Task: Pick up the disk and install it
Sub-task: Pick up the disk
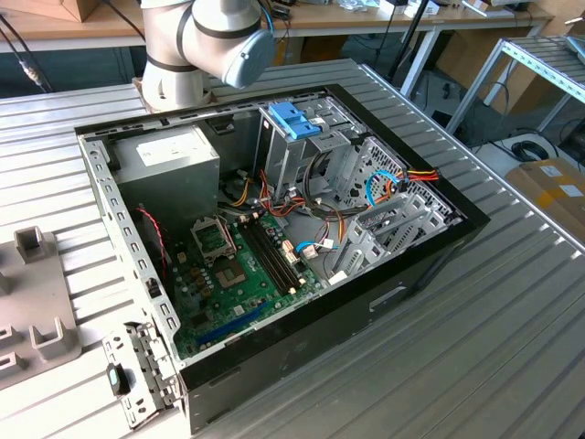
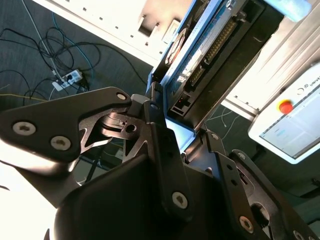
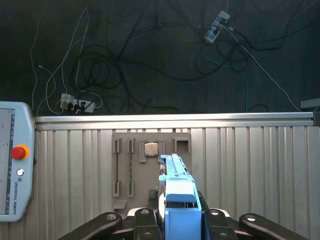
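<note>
A ribbed metal table [image 1: 512,302] carries the work, with benches and shelving behind it. In the exterior view an open computer case [image 1: 430,256] lies on its side in the middle of the table, its motherboard [image 1: 238,265] and cables bare. My arm [image 1: 210,37] rises beyond the case's far edge. A blue plastic piece [image 1: 294,119] sits at the top of the drive cage [image 1: 315,155]; from this angle I cannot tell whether it carries a drive. A grey fixture plate [image 1: 37,311] lies at the table's edge on the exterior view's left.

In the second wrist view my gripper [image 2: 185,132] is closed on the disk [image 2: 215,50]. The fingers [image 2: 162,130] clamp its light-blue frame from both sides, and the drive's connector edge stands out past them. Dark floor with loose cables lies behind.

In the first wrist view the disk's blue frame stands edge-on between the finger links. It hangs over the table, above the grey fixture plate, which lies close to the table edge. A pendant with a red button [image 3: 15,155] lies near that same edge.

By my reckoning the pick-up is done, since the disk is off the table and in my grip. The install is not yet done, because the disk hangs over the plate, not in the case.
</note>
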Robot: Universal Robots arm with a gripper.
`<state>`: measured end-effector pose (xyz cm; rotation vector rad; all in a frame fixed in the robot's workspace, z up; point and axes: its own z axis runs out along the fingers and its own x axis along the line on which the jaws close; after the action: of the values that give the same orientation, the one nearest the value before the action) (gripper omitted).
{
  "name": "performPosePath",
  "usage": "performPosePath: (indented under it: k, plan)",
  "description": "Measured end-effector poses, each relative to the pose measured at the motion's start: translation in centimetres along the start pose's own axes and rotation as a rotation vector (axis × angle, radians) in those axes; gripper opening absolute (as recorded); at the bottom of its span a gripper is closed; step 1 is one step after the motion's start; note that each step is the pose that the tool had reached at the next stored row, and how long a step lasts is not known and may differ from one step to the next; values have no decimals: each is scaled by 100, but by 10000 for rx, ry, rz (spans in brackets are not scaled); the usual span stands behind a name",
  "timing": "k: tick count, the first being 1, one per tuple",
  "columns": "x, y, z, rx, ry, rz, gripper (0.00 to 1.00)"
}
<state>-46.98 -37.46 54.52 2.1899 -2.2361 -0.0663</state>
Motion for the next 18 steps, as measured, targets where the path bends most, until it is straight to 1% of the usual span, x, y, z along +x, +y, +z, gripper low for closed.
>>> performPosePath:
  k: [18]
  plan:
    - [172,-3,-2,1,0,0,37]
